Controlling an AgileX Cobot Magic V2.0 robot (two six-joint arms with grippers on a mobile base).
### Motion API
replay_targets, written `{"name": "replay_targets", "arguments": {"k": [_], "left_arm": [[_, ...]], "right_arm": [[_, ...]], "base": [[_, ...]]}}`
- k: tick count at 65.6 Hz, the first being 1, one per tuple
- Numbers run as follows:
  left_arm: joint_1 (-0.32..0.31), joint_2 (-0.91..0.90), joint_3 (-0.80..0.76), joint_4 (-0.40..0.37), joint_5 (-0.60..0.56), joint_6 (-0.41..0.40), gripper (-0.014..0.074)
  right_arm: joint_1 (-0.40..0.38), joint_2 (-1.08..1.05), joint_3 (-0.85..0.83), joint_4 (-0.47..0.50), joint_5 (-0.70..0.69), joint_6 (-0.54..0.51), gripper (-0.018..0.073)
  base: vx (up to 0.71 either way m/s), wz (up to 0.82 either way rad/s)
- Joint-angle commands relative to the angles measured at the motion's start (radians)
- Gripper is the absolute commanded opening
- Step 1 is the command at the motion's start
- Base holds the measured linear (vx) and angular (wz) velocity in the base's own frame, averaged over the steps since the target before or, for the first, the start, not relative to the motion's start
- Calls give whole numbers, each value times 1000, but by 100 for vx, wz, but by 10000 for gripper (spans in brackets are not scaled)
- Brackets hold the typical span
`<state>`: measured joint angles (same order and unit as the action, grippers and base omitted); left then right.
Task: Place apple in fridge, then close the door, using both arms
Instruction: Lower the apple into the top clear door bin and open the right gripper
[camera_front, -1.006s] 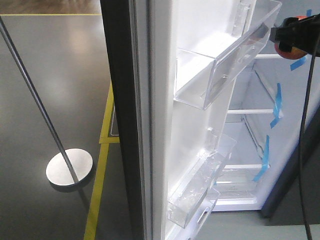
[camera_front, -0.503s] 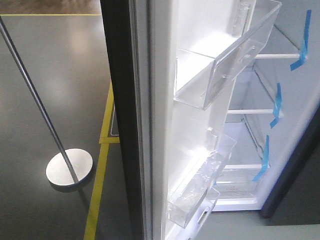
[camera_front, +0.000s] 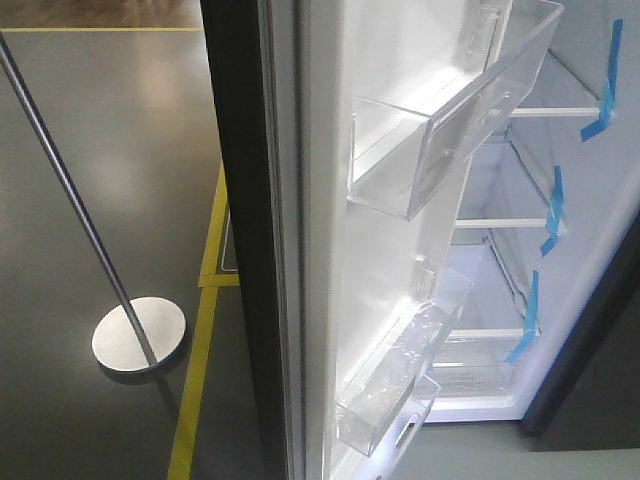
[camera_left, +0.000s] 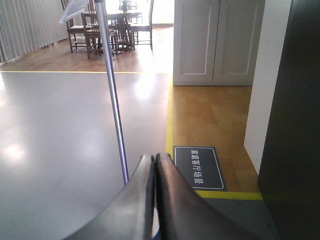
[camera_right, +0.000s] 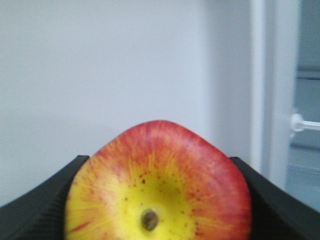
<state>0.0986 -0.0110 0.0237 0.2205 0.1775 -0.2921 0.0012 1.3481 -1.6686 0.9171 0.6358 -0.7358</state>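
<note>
Right end effector (camera_right: 157, 200) clamps the apple (camera_right: 159, 175), facing a white fridge (camera_right: 100, 75) wall; I should ease it down onto a shelf (camera_front: 500, 222) before letting go. Left end effector (camera_left: 154, 165) is pressed shut, empty, ready for the door (camera_front: 330, 260). Floor sign (camera_left: 199, 168) reads 家庭客厅场景; no brand shows.

A grey metal pole (camera_front: 70, 190) stands on a round silver disc base (camera_front: 139, 333) beside a yellow floor-tape line (camera_front: 200, 330). A dark rectangular floor sign with white characters (camera_left: 199, 167) lies near 2 white panelled cabinet doors (camera_left: 217, 42).
</note>
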Motion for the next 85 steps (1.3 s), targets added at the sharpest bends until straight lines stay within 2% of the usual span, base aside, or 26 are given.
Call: {"name": "replay_targets", "arguments": {"k": [1,7,27,36,50,58,85], "left_arm": [[-9,-16,-17,0,-69,1,-6],[-9,-16,-17,0,-69,1,-6],[-9,-16,-17,0,-69,1,-6],[-9,-16,-17,0,-69,1,-6],[-9,-16,-17,0,-69,1,-6],[-9,-16,-17,0,-69,1,-6],[-9,-16,-17,0,-69,1,-6]], "right_arm": [[1,38,-55,150,36,-135,214],[1,87,-56,185,81,-146,216],[1,184,-56,185,117,-146,263],[1,186,-56,184,117,-158,348],[1,186,-56,165,117,-178,547],[1,186,-56,153,115,-178,617],[1,162,-57,123,91,-182,592]], "base": [[0,0],[0,0],[0,0],[0,0],[0,0],[0,0],[0,0]]}}
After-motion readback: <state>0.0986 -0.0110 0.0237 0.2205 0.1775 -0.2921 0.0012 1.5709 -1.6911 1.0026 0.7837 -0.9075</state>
